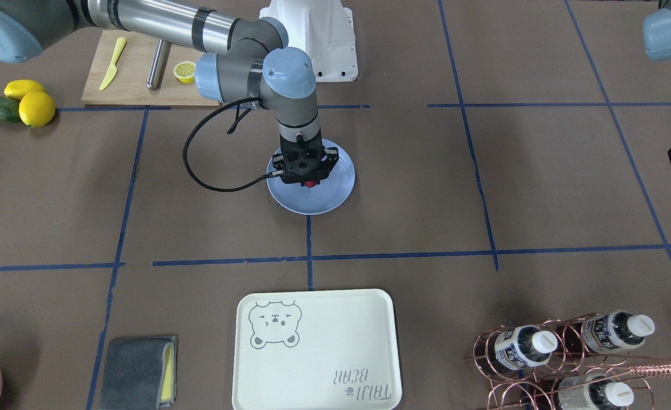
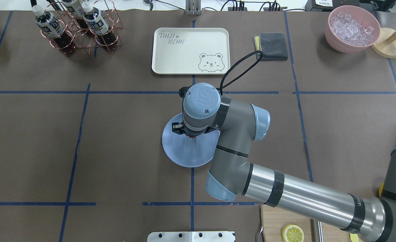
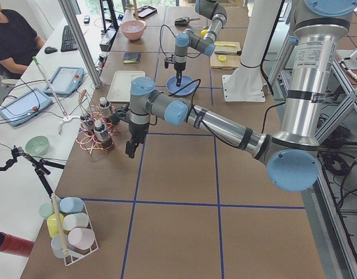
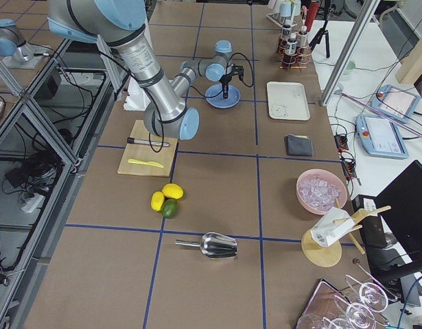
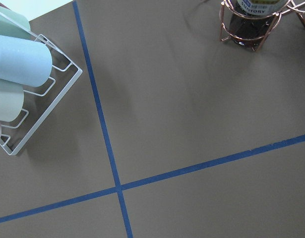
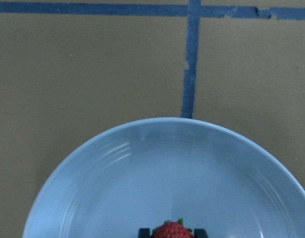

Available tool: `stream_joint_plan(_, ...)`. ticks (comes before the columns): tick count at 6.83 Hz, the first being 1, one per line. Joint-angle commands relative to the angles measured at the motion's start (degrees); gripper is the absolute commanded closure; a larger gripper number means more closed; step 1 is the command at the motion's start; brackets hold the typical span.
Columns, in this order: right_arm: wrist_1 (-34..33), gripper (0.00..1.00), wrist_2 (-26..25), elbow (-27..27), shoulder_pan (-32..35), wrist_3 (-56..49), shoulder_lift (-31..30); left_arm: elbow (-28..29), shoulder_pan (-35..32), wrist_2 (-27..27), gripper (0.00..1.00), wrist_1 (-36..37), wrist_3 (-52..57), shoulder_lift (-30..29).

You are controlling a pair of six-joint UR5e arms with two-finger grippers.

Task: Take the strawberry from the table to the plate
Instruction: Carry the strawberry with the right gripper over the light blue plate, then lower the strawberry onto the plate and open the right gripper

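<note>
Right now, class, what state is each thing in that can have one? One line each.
right gripper: shut on the strawberry, over the plate.
strawberry: whole, held between the fingers.
plate: flat on the table.
left gripper: over bare table; open.
lemon half: cut, on the board.
bottles: capped.

front: steep down | overhead: opp side | R wrist: close (all share plate)

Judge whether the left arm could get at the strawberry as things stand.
Probably not. The right hand is closed around the strawberry over the plate, covering it from above, and the left hand hangs far off to the side by the bottle rack.
</note>
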Motion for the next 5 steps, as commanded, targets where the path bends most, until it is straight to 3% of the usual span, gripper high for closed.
stream_joint_plan(1, 0.14, 0.17, 0.06, -0.13, -0.41, 1.89, 0.13, 0.23, -0.01, 0.00, 0.00, -0.10, -0.09, 0.00)
stream_joint_plan(2, 0.05, 0.00, 0.06, -0.13, -0.41, 1.99, -0.04, 0.23, -0.09, 0.00, 0.00, -0.10, -0.09, 0.00)
stream_joint_plan(4, -1.25, 0.00, 0.40, 2.14, 0.20, 2.51, -0.57, 0.23, -0.79, -0.62, 0.00, -0.10, -0.09, -0.08)
stream_joint_plan(5, -6.40, 0.00, 0.58, 5.29, 2.38, 2.17, -0.57, 0.23, -0.89, -0.71, 0.00, -0.10, 0.00, -0.09)
